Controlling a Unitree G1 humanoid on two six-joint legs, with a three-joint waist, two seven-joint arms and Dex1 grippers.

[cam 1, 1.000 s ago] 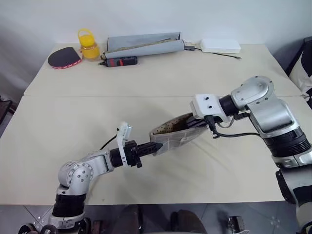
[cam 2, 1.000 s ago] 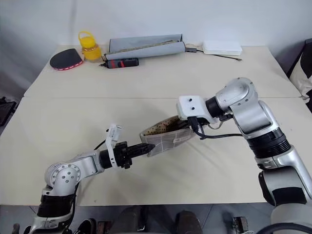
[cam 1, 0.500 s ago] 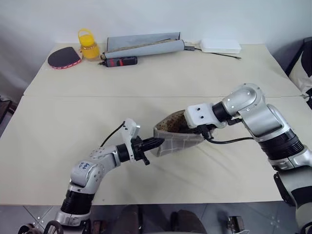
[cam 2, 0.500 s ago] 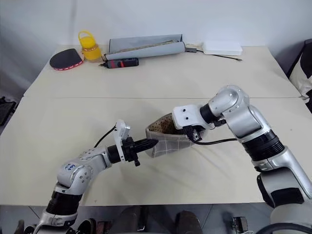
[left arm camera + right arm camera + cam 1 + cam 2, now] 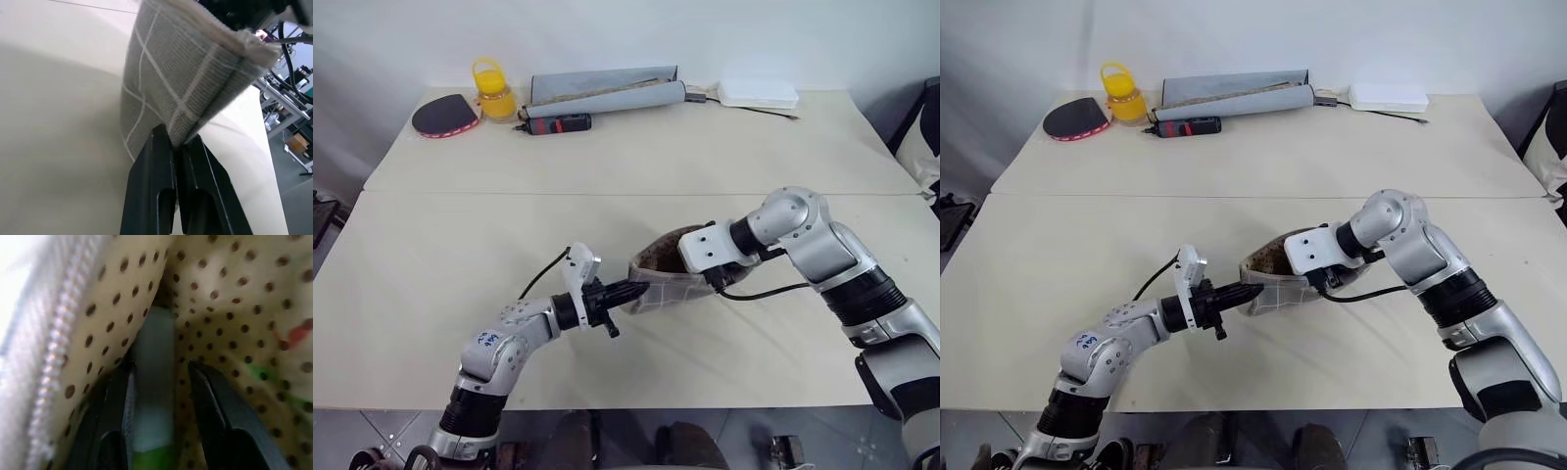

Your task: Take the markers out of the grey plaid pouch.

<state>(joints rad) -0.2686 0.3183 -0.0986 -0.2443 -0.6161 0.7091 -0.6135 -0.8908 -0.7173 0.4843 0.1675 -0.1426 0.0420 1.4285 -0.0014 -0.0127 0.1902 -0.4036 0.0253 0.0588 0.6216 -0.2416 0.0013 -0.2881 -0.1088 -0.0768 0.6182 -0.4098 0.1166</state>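
While no writing reads, right hand (image 5: 159, 382) straddles green marker (image 5: 154, 377)

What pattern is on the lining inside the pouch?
The lining of the pouch is cream with small brown dots, clearest in the right wrist view.

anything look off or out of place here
Nothing stands out. The left gripper pinches a corner of the plaid pouch, and the right gripper is inside it with a pale green marker between its fingers.
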